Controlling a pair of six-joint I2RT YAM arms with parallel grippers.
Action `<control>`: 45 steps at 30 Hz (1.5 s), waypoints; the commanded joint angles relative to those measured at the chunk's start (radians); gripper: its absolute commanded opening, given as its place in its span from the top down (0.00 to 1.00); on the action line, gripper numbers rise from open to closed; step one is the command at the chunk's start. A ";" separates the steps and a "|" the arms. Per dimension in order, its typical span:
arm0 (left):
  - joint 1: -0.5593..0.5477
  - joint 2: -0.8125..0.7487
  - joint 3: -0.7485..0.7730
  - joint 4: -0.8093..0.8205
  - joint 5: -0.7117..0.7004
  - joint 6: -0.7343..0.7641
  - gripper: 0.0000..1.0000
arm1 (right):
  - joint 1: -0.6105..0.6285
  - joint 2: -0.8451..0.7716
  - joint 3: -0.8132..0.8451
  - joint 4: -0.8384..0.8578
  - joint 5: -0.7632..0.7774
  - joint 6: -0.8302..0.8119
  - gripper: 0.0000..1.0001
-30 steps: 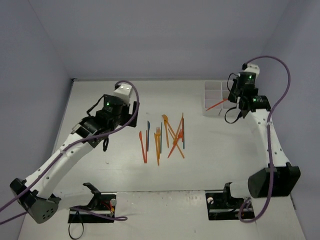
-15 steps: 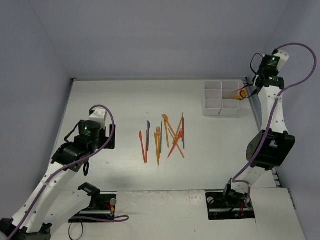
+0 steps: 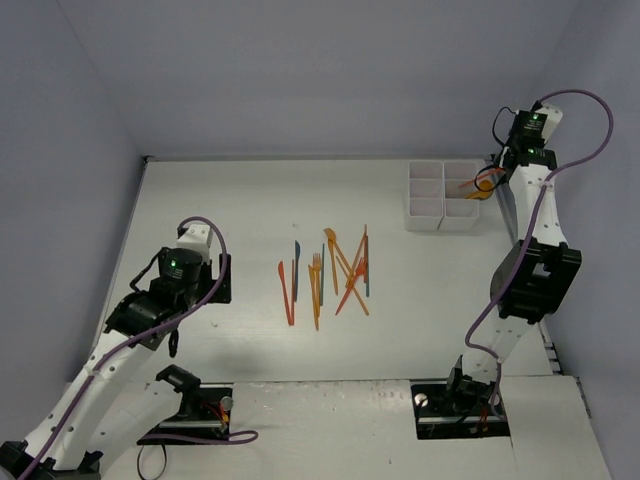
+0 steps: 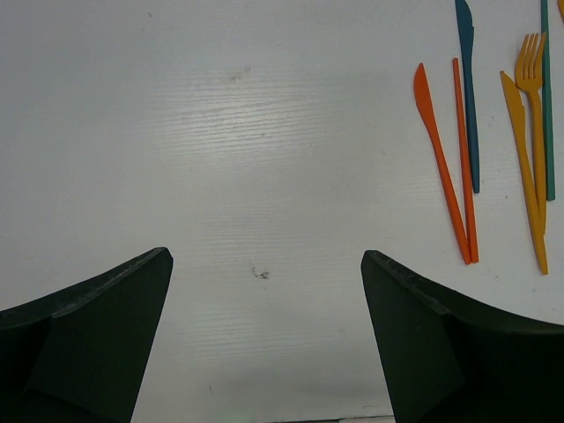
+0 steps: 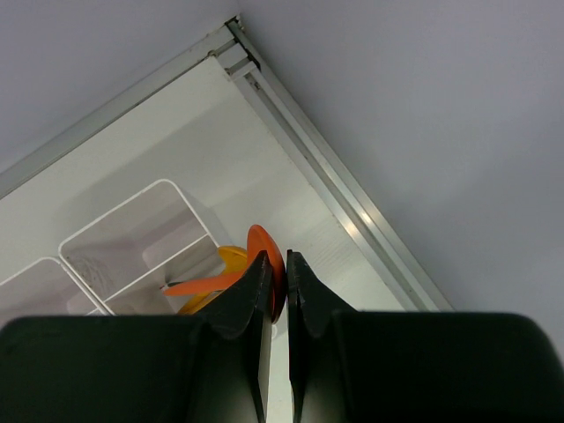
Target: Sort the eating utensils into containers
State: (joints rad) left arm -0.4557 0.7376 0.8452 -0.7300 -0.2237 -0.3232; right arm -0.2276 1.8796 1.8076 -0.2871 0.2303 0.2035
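Pinched tight in the right gripper [image 5: 275,260]: an orange spoon [image 5: 263,240], caught by its bowl, handle slanting over the right-hand column of the white compartment tray [image 3: 441,188]. Spread wide and holding nothing, the left gripper [image 4: 264,256], above bare table [image 4: 264,132] just left of the loose orange and teal utensils [image 3: 325,275]

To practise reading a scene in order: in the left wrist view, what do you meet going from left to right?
One finger of the left gripper → its other finger → orange knife → teal knife → yellow-orange fork.
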 commanded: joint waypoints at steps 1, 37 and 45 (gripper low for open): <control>0.006 -0.022 -0.011 0.069 0.012 -0.027 0.13 | 0.022 0.016 0.045 0.075 -0.049 -0.040 1.00; 0.006 -0.051 -0.030 0.110 0.029 0.002 0.13 | 0.277 -0.267 -0.202 0.074 0.059 -0.049 0.36; 0.008 -0.044 -0.031 0.120 0.041 0.009 0.13 | 0.554 -0.376 -0.515 0.075 -0.039 0.195 0.37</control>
State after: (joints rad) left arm -0.4557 0.6791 0.8059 -0.6729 -0.1955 -0.3247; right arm 0.1713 1.4837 1.4098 -0.2188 0.2399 0.2423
